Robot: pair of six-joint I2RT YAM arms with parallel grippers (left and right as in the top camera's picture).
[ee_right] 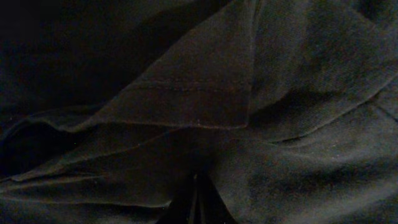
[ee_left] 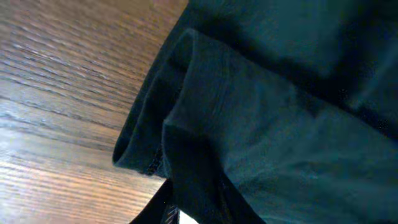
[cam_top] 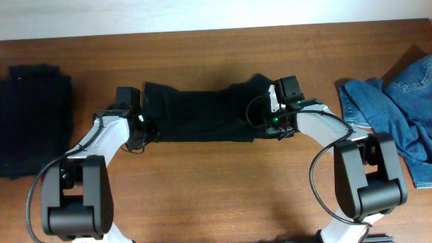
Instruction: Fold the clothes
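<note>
A black garment (cam_top: pixel 202 111) lies as a long strip across the middle of the wooden table (cam_top: pixel 216 182). My left gripper (cam_top: pixel 140 127) is at its left end. In the left wrist view a fold of the black cloth (ee_left: pixel 261 124) runs down between the fingers (ee_left: pixel 157 210), which are part open. My right gripper (cam_top: pixel 264 116) is at the garment's right end. In the right wrist view its fingertips (ee_right: pixel 189 202) are pressed together, and the creases of the dark cloth (ee_right: pixel 199 93) run in to their tip.
A folded black stack (cam_top: pixel 30 118) sits at the table's left edge. A crumpled pair of blue jeans (cam_top: pixel 398 108) lies at the right edge. Bare wood shows along the front between the two arm bases.
</note>
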